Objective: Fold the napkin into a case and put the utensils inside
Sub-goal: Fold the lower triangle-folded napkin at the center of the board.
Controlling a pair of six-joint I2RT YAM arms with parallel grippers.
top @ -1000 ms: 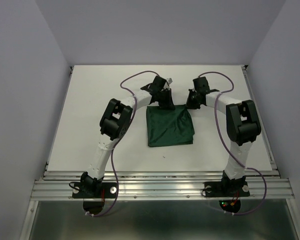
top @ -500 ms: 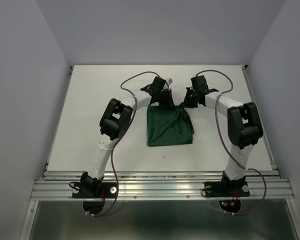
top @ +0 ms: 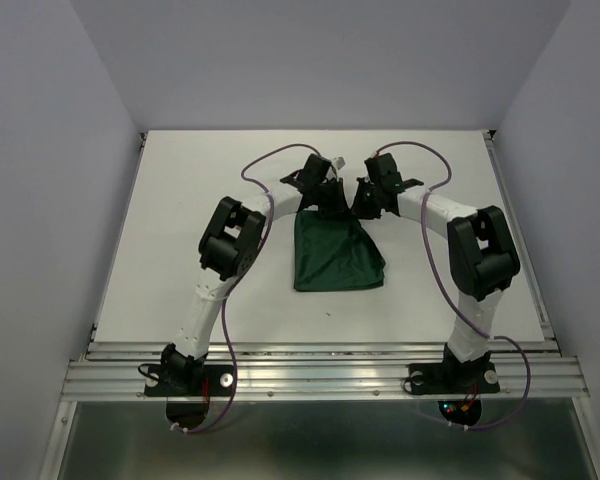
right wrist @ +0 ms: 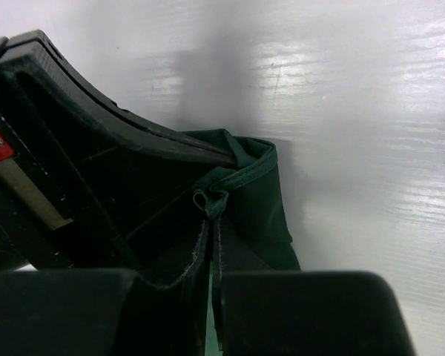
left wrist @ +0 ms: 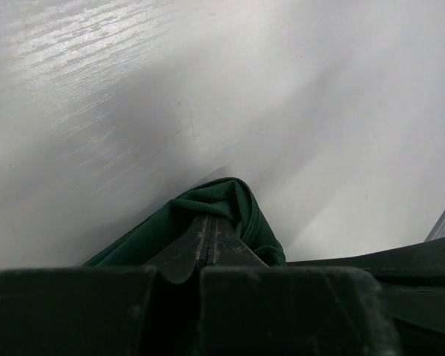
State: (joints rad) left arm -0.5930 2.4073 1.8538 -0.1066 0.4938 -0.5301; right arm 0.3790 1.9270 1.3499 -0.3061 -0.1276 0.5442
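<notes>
Left gripper (left wrist: 209, 226): pressed tight together, pinching a bunched fold of the napkin (top: 335, 258). Dark green cloth hugs both fingers (left wrist: 187, 251) and pokes out just past the tips.

Right gripper (right wrist: 212, 221): clamped as well, with almost no gap between the jaws. It is nipping a rolled hem of the same cloth right at its tips, and a small loop of hem curls over the pinch point.

Grippers together: they sit close side by side at the far edge of the napkin, tips angled toward each other. In the right wrist view a long black finger of the left tool comes in from the left. It meets the cloth ridge just ahead of the right tool's tips.

Napkin, from the tools: it runs back from both pinch points toward the arm bases. It is narrow and gathered where it is gripped and spreads into a wider panel behind and below the tools. The wide near part lies flat on the table (top: 180, 220).

Pinched edge: raised into a ridge between the tools. I cannot tell whether it is clear of the surface.

Table, from the tools: bare white board stretches ahead of both sets of tips, with a soft shadow right under the cloth.

Rail (top: 320, 375): an aluminium bar well behind the tools, at the arm bases.
</notes>
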